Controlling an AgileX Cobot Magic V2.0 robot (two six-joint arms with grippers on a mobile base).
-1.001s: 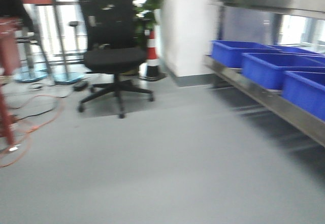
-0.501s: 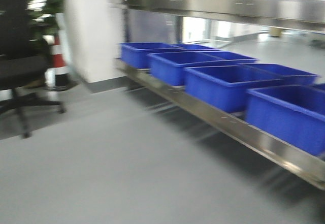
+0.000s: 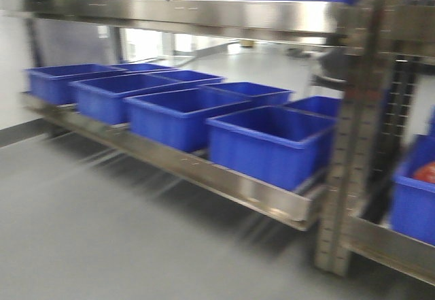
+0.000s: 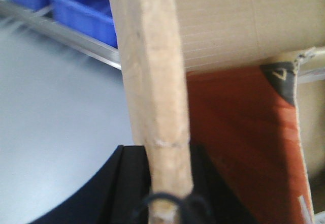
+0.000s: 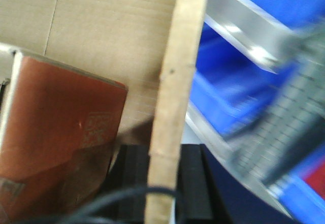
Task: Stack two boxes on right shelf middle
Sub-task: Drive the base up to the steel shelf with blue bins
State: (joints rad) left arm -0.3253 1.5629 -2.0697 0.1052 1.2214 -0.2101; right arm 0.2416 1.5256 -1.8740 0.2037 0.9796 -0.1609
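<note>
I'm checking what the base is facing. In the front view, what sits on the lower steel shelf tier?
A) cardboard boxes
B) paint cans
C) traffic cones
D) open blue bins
D: a row of open blue bins stands side by side along the lower steel tier.

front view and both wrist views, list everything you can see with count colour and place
blue plastic bins: about eight, blue, two rows on the lower steel tier; one more right of the upright
shiny stainless-steel shelf tier: one, silver, above the bins
perforated metal upright: one, silver, right in the front view
plain brown cardboard box: one face, brown, top of both wrist views
thin cardboard edge: one per wrist view, tan, running down the middle
red-printed cardboard box: one, red-orange, below the brown face
grey floor: grey, before the shelf
left pincer: black, bottom of left wrist view, jaws hidden
right pincer: black, bottom of right wrist view, jaws hidden
</note>
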